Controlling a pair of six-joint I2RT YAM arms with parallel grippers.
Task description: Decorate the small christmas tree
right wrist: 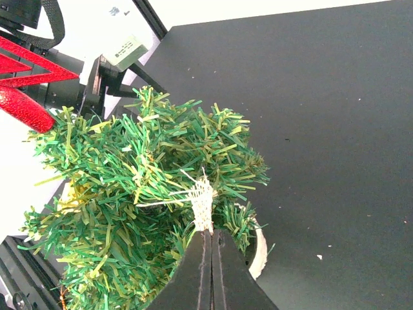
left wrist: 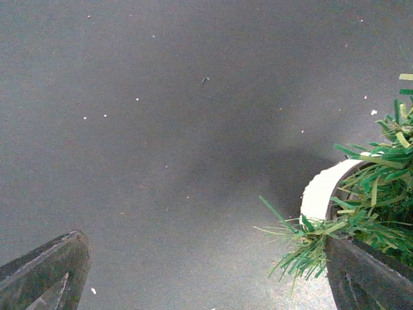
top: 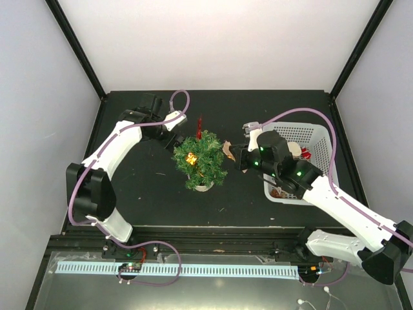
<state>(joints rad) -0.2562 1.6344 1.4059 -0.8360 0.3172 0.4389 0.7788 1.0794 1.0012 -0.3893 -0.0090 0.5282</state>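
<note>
Dark-green, bushy small christmas tree point(top: 201, 158) in a round white pot point(left wrist: 321, 190) stands mid black worktop point(top: 142, 187). The right gripper point(right wrist: 211, 232) has its jaws pinched together on a pale woven strip point(right wrist: 202, 197) among the needles. The left gripper point(left wrist: 203, 242) has its jaws wide apart and holds nothing, one finger against the lower needles.

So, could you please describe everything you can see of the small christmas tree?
The small christmas tree is a miniature fir with bushy green, plastic-looking needles. It stands seemingly upright in a round white pot on the dark table. It carries a gold ornament and a red glittery topper. The shut right gripper pinches a white mesh loop at its branches. The open left gripper sits beside the pot.
</note>
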